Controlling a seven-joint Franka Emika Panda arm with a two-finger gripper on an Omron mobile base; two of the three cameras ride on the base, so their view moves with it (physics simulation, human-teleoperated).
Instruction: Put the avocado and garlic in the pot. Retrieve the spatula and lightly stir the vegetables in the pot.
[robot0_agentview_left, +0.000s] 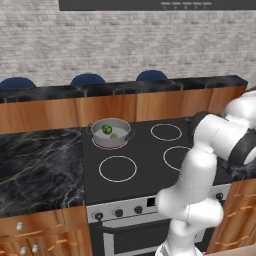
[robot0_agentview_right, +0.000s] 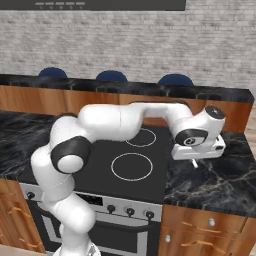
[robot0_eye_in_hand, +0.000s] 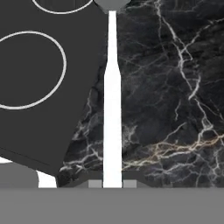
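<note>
The grey pot (robot0_agentview_left: 123, 126) stands on the stove's back left burner. Inside it lie the green avocado (robot0_agentview_left: 106, 129) and the pale garlic (robot0_agentview_left: 114, 135), side by side. My gripper (robot0_agentview_right: 196, 159) hovers low over the black marble counter just right of the stove, far from the pot. In the hand view my gripper (robot0_eye_in_hand: 112, 183) is shut on the spatula (robot0_eye_in_hand: 112, 109). Its thin pale handle runs straight away from the fingertips (robot0_eye_in_hand: 95, 184), and its grey head (robot0_eye_in_hand: 112, 3) is cut off by the top edge of that view.
The black cooktop (robot0_agentview_left: 150, 155) has several ringed burners, with knobs (robot0_agentview_left: 119, 212) along its front. Black marble counters (robot0_agentview_right: 215, 175) flank it on both sides. Behind runs a raised wooden bar ledge (robot0_agentview_left: 125, 107) with blue stools (robot0_agentview_left: 87, 79) and a brick wall.
</note>
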